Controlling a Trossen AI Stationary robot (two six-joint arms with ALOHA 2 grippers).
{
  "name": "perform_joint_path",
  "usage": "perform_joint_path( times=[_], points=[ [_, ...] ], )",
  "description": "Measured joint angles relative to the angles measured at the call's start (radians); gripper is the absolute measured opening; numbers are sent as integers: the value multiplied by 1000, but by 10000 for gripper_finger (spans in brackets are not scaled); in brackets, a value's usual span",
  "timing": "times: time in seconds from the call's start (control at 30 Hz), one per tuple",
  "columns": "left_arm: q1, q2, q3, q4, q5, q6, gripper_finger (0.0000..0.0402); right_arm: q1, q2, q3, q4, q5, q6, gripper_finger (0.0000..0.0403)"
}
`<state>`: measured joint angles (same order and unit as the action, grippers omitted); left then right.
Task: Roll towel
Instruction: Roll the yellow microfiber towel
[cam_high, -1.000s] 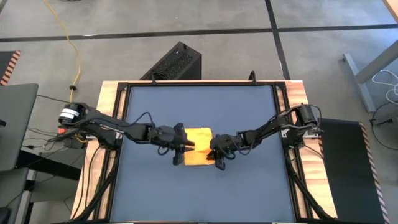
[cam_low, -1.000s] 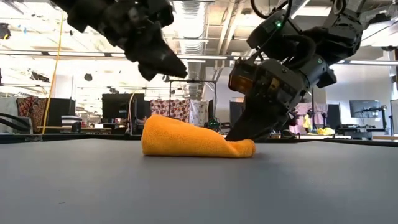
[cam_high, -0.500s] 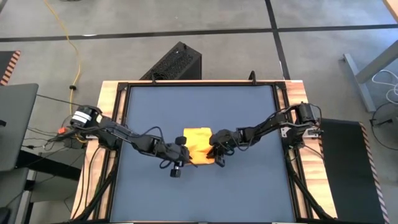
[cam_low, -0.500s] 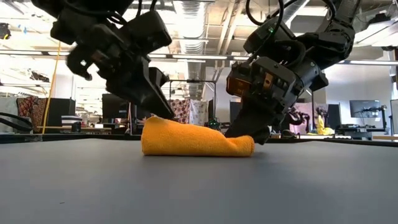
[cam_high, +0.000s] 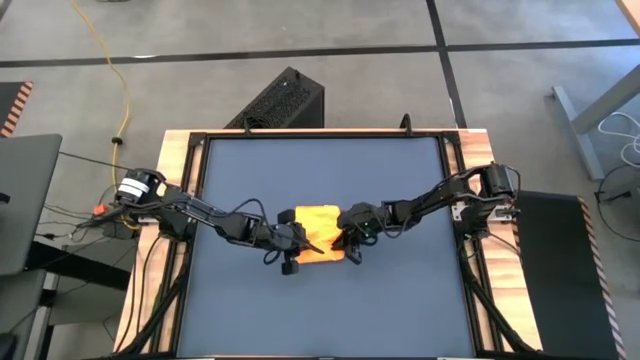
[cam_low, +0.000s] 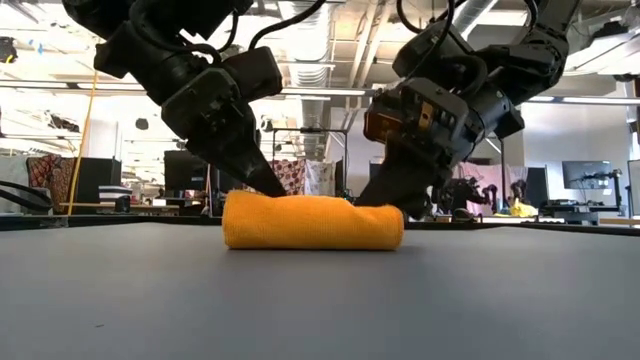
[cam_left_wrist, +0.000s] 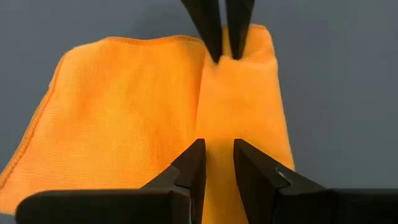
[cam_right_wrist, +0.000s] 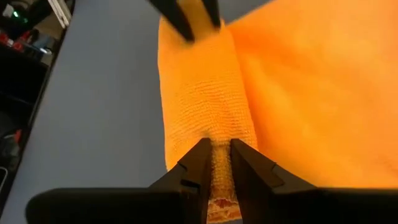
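The yellow-orange towel (cam_high: 318, 230) lies mid-table. Its near part is rolled into a low roll (cam_low: 312, 222), and its far part lies flat on the dark blue tabletop (cam_left_wrist: 124, 118). My left gripper (cam_high: 306, 247) is part open at the roll's left end. My right gripper (cam_high: 346, 246) is shut on the roll's right end. Each wrist view shows the other arm's fingers at the far end of the roll (cam_left_wrist: 242, 93), which also shows in the right wrist view (cam_right_wrist: 205, 93). My left gripper has its two fingers parted at the roll's left end (cam_left_wrist: 219, 146). The fingers slant down from the table's left, pointing along the roll. The roll rests on the table. My right gripper pinches a ridge of cloth at the roll's right end (cam_right_wrist: 219, 148) between its two fingers (cam_right_wrist: 200, 160). The fingers slant down from the table's right, pointing along the roll. The roll rests on the table.
Bare dark blue tabletop (cam_high: 320, 310) lies all around the towel. The table's wooden side rails (cam_high: 170, 150) run along its left and right edges. A black box (cam_high: 285, 100) stands on the floor behind the far edge.
My left gripper has come down from above the towel and toward the near edge, onto the roll's left end. The towel's near part, before a wedge high at the left and thin at the right, is now an even, level roll. My right gripper has stayed at the right end.
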<state>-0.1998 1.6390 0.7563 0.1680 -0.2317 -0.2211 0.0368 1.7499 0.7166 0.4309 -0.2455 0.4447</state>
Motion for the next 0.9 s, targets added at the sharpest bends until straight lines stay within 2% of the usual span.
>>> perform_joint_path(
  times=[0.17, 0.37, 0.47, 0.57, 0.63, 0.7, 0.77, 0.9],
  points=[
    [2, 14, 0, -15, 0, -19, 71, -22, -50, 0, -38, -4, -32, 87],
    [2, 60, -6, -24, -4, -61, 71, -44, -110, -1, -87, -64, -92, 87],
    [2, 82, -1, -12, -10, -63, 71, -24, -136, -1, -92, -96, -163, 87],
    [5, 82, -2, -9, -16, -64, 71, 36, -156, 0, -102, -100, -299, 87],
    [10, 82, -2, -13, -22, -63, 71, 89, -150, 1, -109, -66, -403, 87],
    [16, 81, -2, -9, -24, -60, 71, 137, -137, -1, -141, 21, -471, 87],
    [21, 81, -2, -6, -24, -60, 71, 163, -120, -1, -140, 120, -479, 87],
    [33, 81, -2, 13, -17, -57, 70, 170, -119, 6, -135, 196, -481, 99]
  ],
)
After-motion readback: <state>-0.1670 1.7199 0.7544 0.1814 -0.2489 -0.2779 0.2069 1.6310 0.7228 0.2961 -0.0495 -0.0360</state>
